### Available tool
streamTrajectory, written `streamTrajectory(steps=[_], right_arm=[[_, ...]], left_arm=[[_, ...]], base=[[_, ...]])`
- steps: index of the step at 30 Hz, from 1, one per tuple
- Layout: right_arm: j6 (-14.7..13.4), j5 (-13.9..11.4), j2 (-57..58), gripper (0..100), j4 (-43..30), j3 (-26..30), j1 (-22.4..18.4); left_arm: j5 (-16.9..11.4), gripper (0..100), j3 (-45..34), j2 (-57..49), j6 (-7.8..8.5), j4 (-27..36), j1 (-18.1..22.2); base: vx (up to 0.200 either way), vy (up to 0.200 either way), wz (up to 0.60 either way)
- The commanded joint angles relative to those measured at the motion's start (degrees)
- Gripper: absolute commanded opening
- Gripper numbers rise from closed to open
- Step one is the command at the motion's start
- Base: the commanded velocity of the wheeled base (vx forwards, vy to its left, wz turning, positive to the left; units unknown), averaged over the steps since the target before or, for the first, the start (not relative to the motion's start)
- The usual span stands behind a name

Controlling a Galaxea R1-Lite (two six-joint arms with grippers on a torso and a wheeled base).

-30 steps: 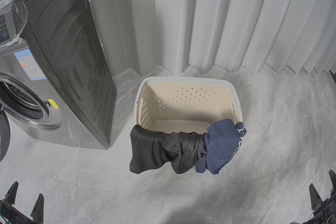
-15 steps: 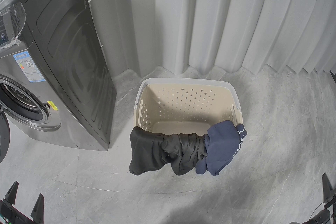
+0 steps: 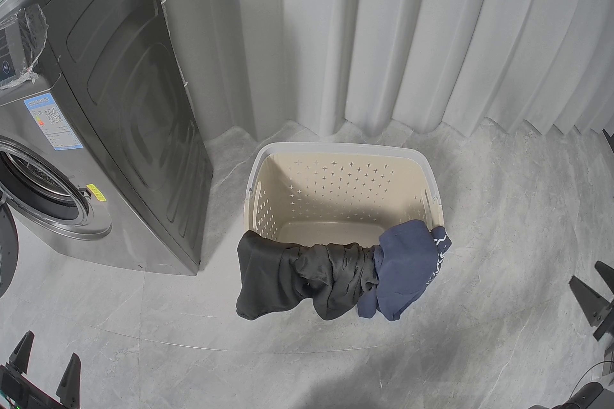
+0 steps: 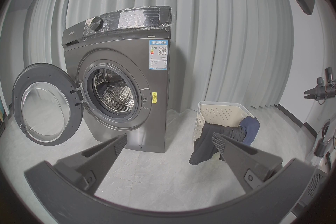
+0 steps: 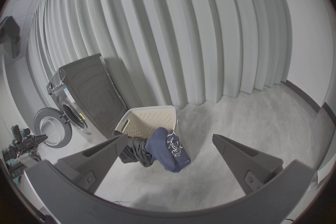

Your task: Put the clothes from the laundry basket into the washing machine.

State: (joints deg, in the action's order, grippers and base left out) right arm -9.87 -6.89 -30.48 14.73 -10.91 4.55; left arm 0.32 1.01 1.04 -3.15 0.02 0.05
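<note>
A beige laundry basket (image 3: 342, 149) stands on the floor in front of me. A black garment (image 3: 294, 279) and a navy garment (image 3: 404, 266) hang over its near rim. The grey washing machine (image 3: 121, 103) is to the left, its round door (image 4: 45, 104) swung open and the drum (image 4: 113, 91) visible. My left gripper (image 3: 50, 349) sits low at the near left, open and holding nothing. Open too, my right gripper (image 3: 598, 284) is at the far right, apart from the basket. The right wrist view has the basket (image 5: 150, 121) and both garments ahead of the right gripper (image 5: 169, 138).
White curtains (image 3: 396, 20) hang behind the basket and machine. Grey floor (image 3: 192, 333) lies bare between me and the basket. The machine's side panel stands close to the basket's left wall.
My right gripper has risen from the near right corner to higher along the right edge of the head view. The left gripper and the clothes have not moved.
</note>
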Motion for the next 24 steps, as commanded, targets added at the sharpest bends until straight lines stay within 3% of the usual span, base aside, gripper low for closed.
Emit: streamTrajectory(steps=[1,13,20,24], right_arm=[[1.26,-1.02,-23.31,100,8.39,2.39,2.75],[1.00,-0.50,-39.66,100,17.00,2.12,7.23],[-0.32,0.03,-55.13,100,27.29,1.86,11.45],[-3.40,2.14,-62.78,100,32.65,1.51,14.09]], left_arm=[[0.03,100,-0.92,-0.95,-0.11,0.06,0.04],[0.03,100,-0.92,-0.95,-0.02,-0.02,0.04],[0.03,100,-0.92,-0.95,-0.11,0.06,0.04],[0.03,100,-0.92,-0.95,-0.11,0.06,0.04]], base=[[0.000,0.000,0.00],[0.000,0.000,0.00],[0.000,0.000,0.00],[0.000,0.000,0.00]])
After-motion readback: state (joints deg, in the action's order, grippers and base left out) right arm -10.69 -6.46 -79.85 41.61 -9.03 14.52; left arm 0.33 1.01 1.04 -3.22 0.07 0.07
